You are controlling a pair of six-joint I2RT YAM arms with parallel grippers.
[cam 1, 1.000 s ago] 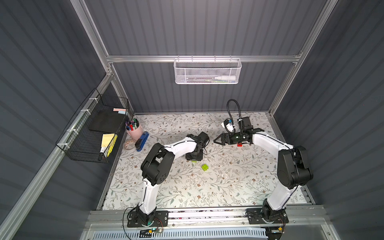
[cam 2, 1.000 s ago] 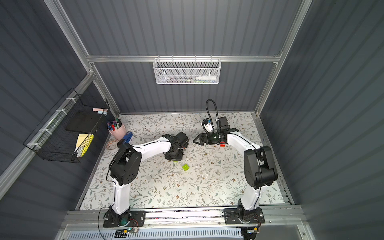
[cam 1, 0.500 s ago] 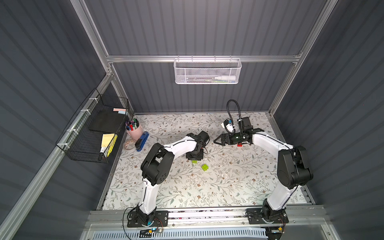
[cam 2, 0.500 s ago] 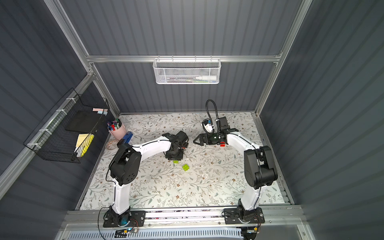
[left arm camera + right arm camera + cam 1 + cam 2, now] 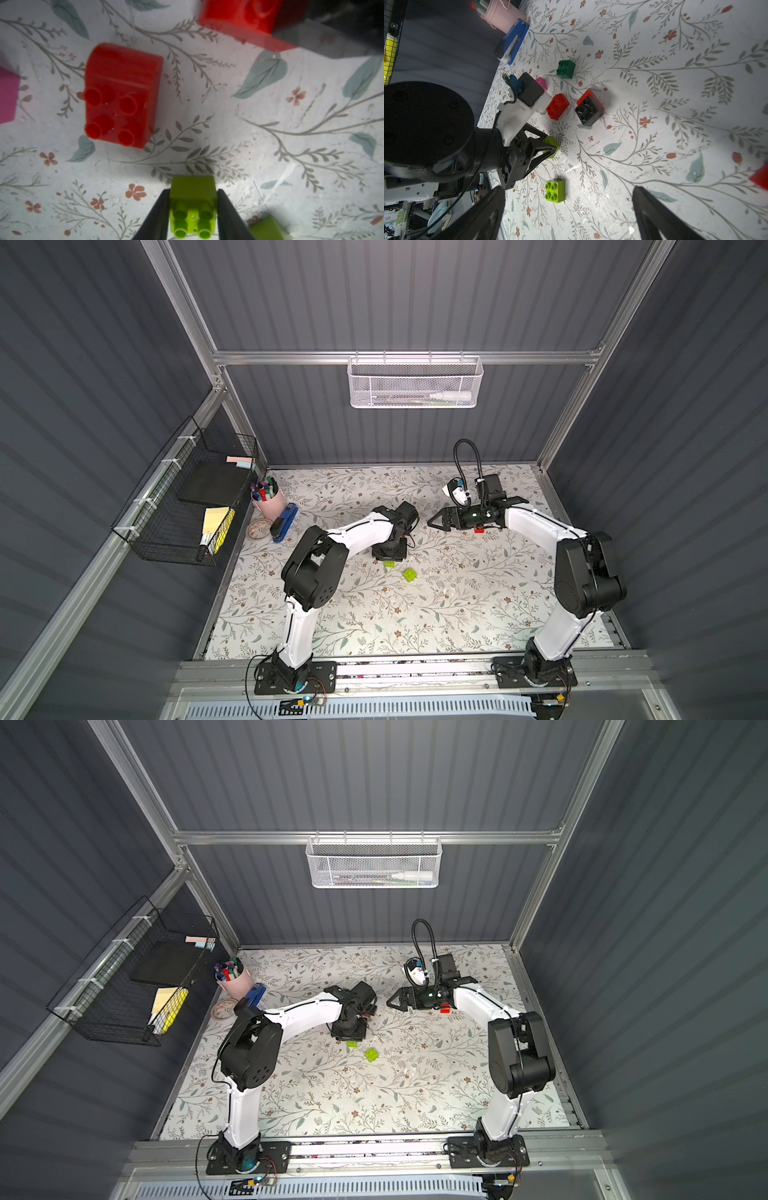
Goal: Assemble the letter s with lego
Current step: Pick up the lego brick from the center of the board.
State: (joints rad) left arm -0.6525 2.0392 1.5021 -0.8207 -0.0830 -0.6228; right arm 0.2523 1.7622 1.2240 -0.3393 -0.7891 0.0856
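Nearest: finds a spare brick (image 5: 555,190), lime, studs up on the mat (image 5: 675,124), just right of the held brick (image 5: 193,207) and untouched.

Finds the left gripper (image 5: 193,193) clenched on the held brick, also lime, fingers (image 5: 159,213) pressed against two opposite side walls, studs facing up. Judges the side grip deliberate: leaves studs and underside free for pressing onto a mate. Cannot tell whether lifted or resting on the mat.

Near the held brick, on its left: notes a red brick (image 5: 122,95), rounded on one side, standing alone. Slightly beyond, notes a black brick (image 5: 588,111) touching a second red brick (image 5: 589,95); cannot confirm joined or merely abutting. Judges this pair the likeliest seed of the letter; reads no S anywhere yet.

Further left of the held brick: records a pink brick (image 5: 543,83), partly hidden, and a green brick (image 5: 565,69), both loose, presumably awaiting their turn.

Behind and right of the held brick, well apart: records the right gripper (image 5: 434,522) spread wide, grasping nothing, held above the mat; judges it parked there to keep clear of the grasp. Notes a third red brick (image 5: 479,529) on the mat below it.

Farthest, well left of the held brick: stapler (image 5: 515,40) and cup (image 5: 502,15), no part of the build.
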